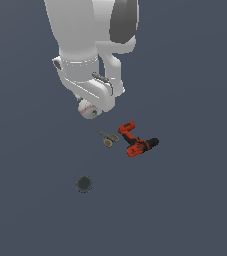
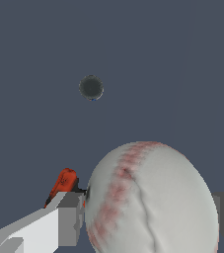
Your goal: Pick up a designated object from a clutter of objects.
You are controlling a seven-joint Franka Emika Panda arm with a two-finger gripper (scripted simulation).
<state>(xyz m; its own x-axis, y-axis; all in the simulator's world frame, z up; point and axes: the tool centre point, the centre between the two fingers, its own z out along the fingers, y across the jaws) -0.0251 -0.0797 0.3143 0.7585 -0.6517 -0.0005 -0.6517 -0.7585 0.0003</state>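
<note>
Gripper [image 2: 150, 217] spread to about the width of the baseball [image 2: 150, 200], one finger [image 2: 69, 220] against each side of it; the ball fills the gap between them. Wrist view: the pads meet the ball at its widest part, red stitching running down the face toward the camera. Contact on the far finger is only partly in frame.

Exterior view: baseball [image 1: 88, 110] sits just under the wrist housing, only its upper edge covered by it. Whether it rests on the tabletop [image 1: 195, 210] or is off it, cannot tell.

Positions relative to the baseball, exterior view:
- scissors [image 1: 106, 136], yellow loops, near, below and toward the exterior view's right.
- power drill [image 1: 136, 141], red and black, lying on its side just beyond the scissors, same direction.
- dark round disc [image 1: 84, 184], well apart, directly below in the picture, alone.

Wrist view also shows the disc [image 2: 91, 87] and the drill's red end [image 2: 63, 182] beside one finger.
</note>
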